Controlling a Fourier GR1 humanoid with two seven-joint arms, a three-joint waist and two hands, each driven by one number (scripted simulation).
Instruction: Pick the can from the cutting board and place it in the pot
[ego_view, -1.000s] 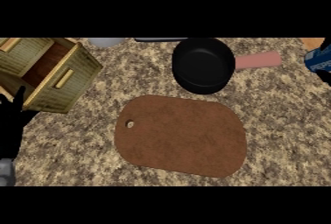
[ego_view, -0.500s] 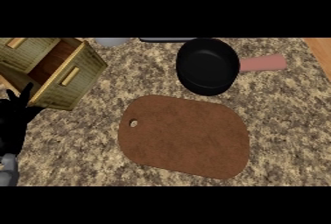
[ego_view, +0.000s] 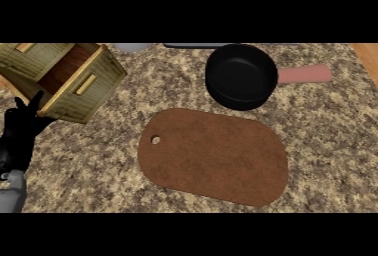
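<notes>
The speckled granite counter (ego_view: 96, 175) carries a brown wooden cutting board (ego_view: 214, 155) at centre, bare; a black round pot (ego_view: 241, 76) at the top, just right of centre. No can shows, so its handling can't be judged. Left hand (ego_view: 18, 137) rests open at left edge

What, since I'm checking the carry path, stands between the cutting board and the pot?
Nothing visible: only bare counter lies between the cutting board and the pot. No can shows anywhere in view. The left robot hand rests open at the left edge.
</notes>
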